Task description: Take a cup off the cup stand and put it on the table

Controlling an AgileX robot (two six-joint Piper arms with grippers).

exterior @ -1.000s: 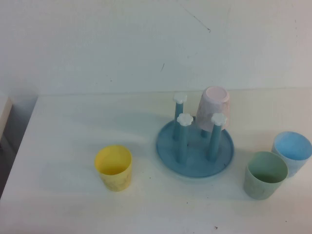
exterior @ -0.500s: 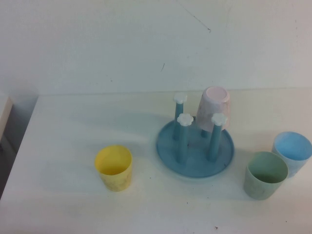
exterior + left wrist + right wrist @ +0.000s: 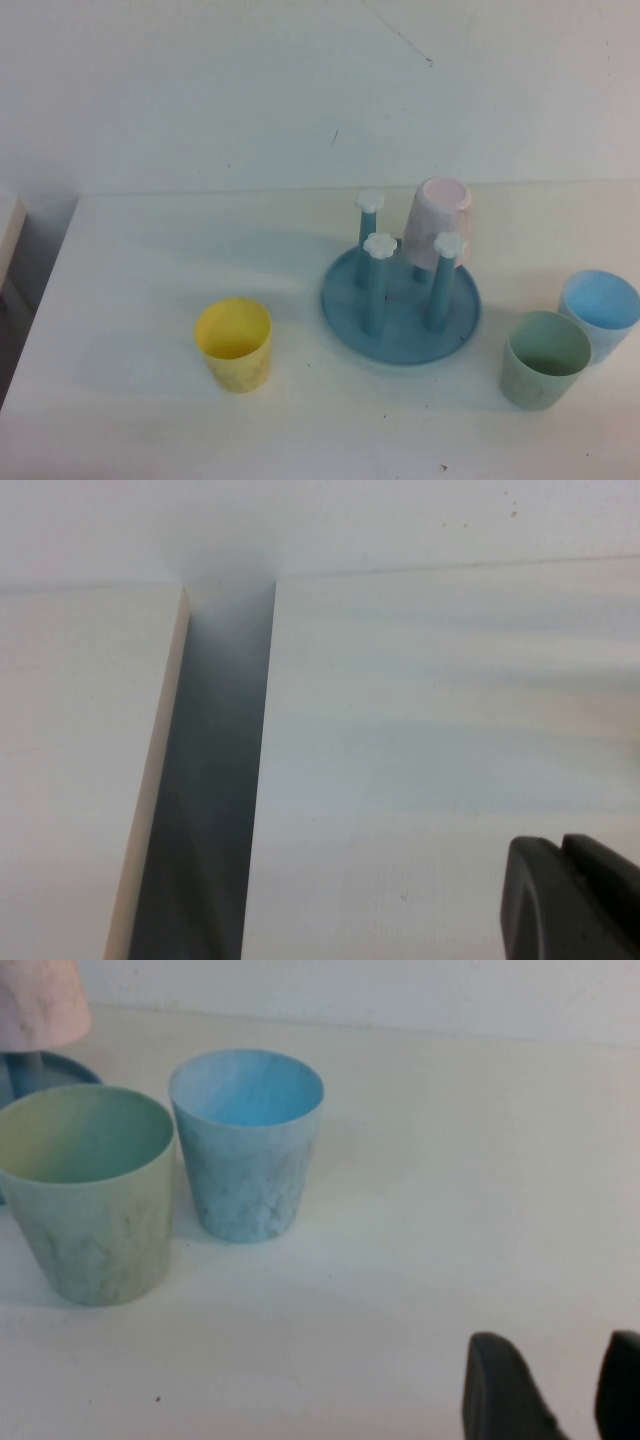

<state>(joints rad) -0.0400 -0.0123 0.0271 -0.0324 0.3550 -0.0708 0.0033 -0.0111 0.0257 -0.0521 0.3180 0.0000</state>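
Note:
The pale pink cup [image 3: 438, 222] hangs upside down on the far right peg of the blue cup stand [image 3: 400, 300], which stands mid-table on the white table [image 3: 150, 290]. The other three pegs, with white flower caps, are bare. In the right wrist view a bit of the pink cup [image 3: 38, 1005] and the stand's rim [image 3: 45, 1068] show. Neither gripper shows in the high view. My left gripper [image 3: 562, 895] is shut and empty over the table's left edge. My right gripper [image 3: 570, 1390] is open and empty, over bare table to the right of the cups.
A yellow cup [image 3: 233, 343] stands upright left of the stand. A green cup [image 3: 543, 358] and a blue cup [image 3: 599, 312] stand upright to its right, close together; both show in the right wrist view, green [image 3: 88, 1190] and blue [image 3: 246, 1140]. A gap [image 3: 205, 780] runs beside the table's left edge.

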